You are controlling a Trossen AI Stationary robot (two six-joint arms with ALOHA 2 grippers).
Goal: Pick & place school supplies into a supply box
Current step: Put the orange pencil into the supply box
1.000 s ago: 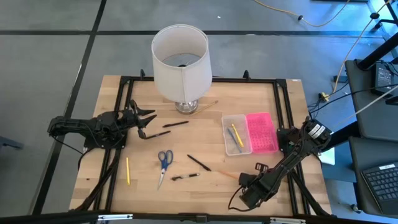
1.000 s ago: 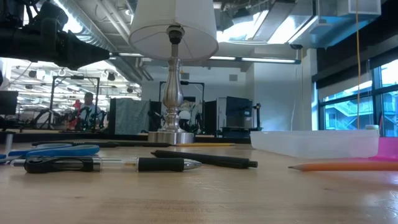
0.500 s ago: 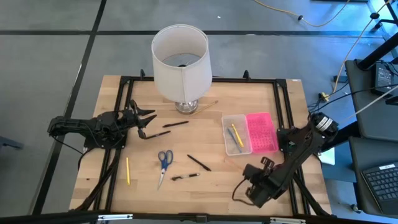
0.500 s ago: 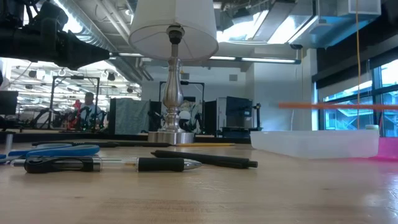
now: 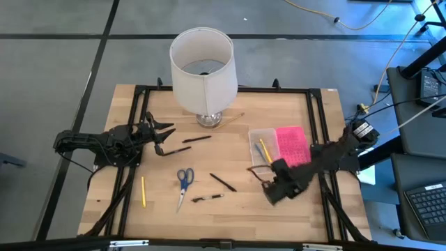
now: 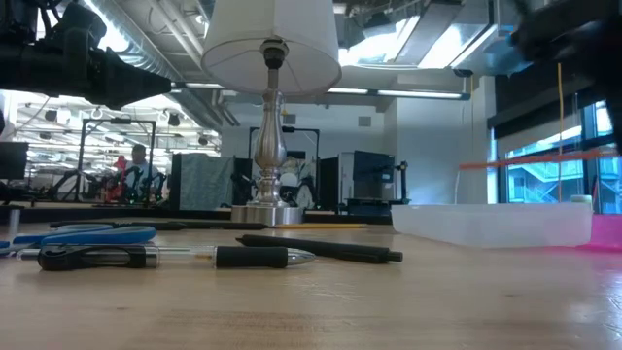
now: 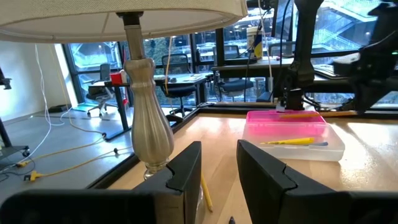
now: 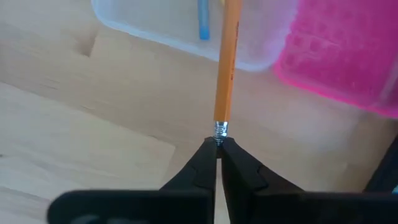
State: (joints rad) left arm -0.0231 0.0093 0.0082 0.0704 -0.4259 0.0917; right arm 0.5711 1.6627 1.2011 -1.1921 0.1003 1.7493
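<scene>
as the right gripper [image 8: 217,142] carried an orange pencil [image 8: 225,62], jaws clamped on its eraser end, its tip hung over the supply box [image 5: 280,148].
release called for lining it up lengthwise with the clear tray; the left gripper [image 7: 217,168] waited by the lamp [image 5: 202,63], jaws apart.

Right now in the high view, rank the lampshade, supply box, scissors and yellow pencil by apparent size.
1. Lampshade, though nearer the camera.
2. Supply box, lid open.
3. Scissors.
4. Yellow pencil; similar length to the scissors, thinner.
</scene>
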